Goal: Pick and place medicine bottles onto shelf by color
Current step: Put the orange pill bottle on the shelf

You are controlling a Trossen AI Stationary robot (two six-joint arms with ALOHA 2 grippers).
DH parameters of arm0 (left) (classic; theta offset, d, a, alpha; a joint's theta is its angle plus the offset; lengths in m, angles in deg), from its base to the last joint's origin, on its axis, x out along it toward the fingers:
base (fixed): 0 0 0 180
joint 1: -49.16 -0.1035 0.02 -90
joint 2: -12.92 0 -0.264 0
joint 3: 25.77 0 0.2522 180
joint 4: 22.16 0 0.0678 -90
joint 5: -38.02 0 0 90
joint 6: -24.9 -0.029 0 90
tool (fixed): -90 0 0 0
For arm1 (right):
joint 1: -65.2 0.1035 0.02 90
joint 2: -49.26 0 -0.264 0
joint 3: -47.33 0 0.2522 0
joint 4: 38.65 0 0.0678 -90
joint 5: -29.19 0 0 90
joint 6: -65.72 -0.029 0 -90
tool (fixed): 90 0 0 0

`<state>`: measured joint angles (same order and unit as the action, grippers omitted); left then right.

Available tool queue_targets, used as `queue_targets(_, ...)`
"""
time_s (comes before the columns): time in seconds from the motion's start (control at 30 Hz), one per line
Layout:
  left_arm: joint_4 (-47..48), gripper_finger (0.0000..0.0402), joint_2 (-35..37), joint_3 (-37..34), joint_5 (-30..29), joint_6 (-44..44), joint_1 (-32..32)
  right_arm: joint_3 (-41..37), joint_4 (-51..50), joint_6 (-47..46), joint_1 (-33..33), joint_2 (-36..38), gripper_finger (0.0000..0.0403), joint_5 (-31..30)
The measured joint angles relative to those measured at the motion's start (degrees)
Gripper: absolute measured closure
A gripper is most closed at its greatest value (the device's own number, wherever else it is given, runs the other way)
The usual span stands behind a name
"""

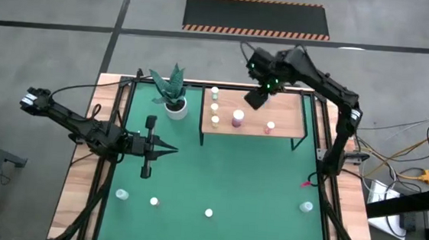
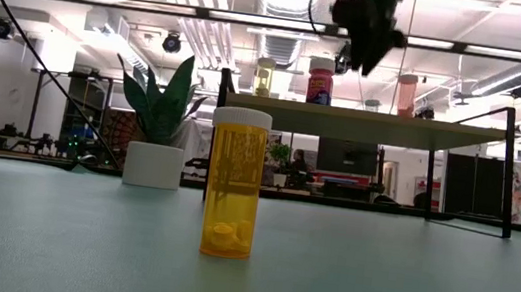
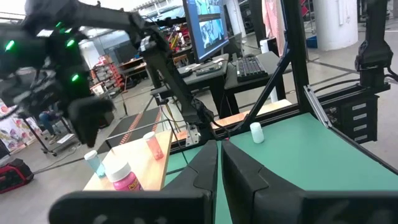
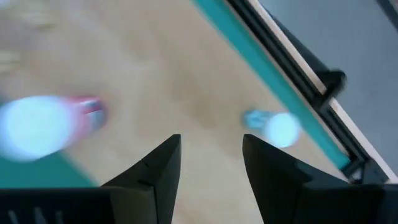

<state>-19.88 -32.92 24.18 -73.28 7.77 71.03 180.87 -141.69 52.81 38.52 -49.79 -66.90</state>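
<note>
The shelf [image 1: 253, 131] is a light-brown wooden board on black frame legs, standing on the far half of the green mat [image 1: 217, 181]. On its left end two small yellow bottles [image 1: 215, 106] and a green one with white caps stand in a row. A larger magenta bottle [image 1: 237, 119] stands near the middle and a small pink bottle [image 1: 270, 127] further right. A teal bottle [image 4: 273, 127] is also on the board, near its far edge, seen from the right wrist. Four more bottles stand along the near part of the mat, among them a yellow bottle [image 2: 233, 183] with pills inside, upright and well apart from the shelf. A potted plant [image 1: 173, 94] stands just left of the shelf.

The right gripper [image 1: 256, 98] hangs over the shelf's far edge, pointing down, its fingers [image 4: 155, 171] parted and empty, the teal bottle just beside them. The left gripper [image 1: 167, 150] is well above the mat's left half, pointing toward the centre, its fingers [image 3: 208, 168] pressed together, holding nothing.
</note>
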Motion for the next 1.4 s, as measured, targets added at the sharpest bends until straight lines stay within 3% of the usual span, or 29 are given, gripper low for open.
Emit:
queue_targets(0.17,0.0,0.0398,0.0,0.0,0.0,0.3,0.0,-1.8,2.6,-3.3,10.2,4.9,0.0239,-2.2)
queue_targets(0.37,0.0,0.0398,0.0,0.0,0.0,2.1,0.0,-4.6,6.2,-6.7,24.7,9.2,0.0239,-9.1)
queue_targets(0.7,-0.1,0.0398,-1.0,0.0,0.0,12.0,0.0,-17.2,20.0,-5.9,43.9,13.0,0.0239,-13.5)
queue_targets(1.07,0.0,0.0398,-10.9,0.9,0.2,31.9,2.9,-38.4,46.1,4.2,53.9,14.3,0.0239,-13.5)
queue_targets(1.3,5.7,0.0398,-17.1,6.1,0.2,40.1,8.3,-51.0,68.4,11.3,54.8,14.3,0.0239,-13.1)
queue_targets(1.4,6.9,0.0398,-19.6,7.8,0.2,40.3,9.5,-55.7,78.3,11.4,54.5,14.1,0.0239,-10.1)
